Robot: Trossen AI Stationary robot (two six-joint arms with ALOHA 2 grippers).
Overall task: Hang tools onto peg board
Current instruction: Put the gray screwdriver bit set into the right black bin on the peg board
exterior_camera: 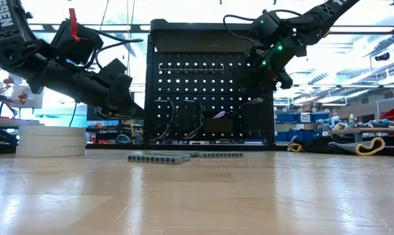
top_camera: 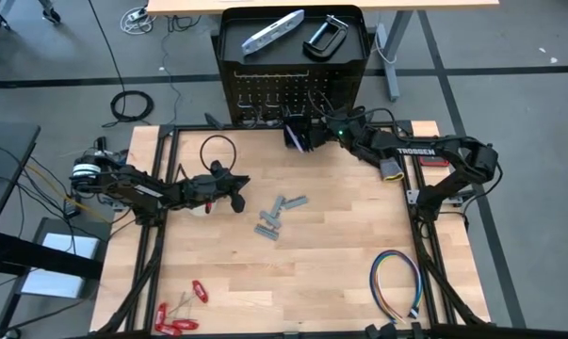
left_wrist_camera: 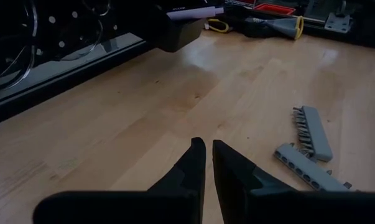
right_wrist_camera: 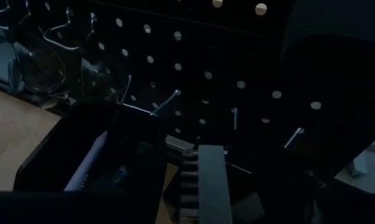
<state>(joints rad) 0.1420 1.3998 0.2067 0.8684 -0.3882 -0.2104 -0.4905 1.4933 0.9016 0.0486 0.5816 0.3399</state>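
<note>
The right gripper (top_camera: 312,130) fingertips are hidden against the dark peg board (top_camera: 293,89).

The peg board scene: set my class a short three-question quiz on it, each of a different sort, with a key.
1. True or false: the silver bar-shaped tool and the black C-clamp lie on the peg board top.
2. Which arm's tool is at the peg board? A left, B right.
3. Fill in: the grey metal pieces lie on the ___.

Key: 1 true. 2 B; the right tool is at the board, the left tool over the table. 3 table.
</note>
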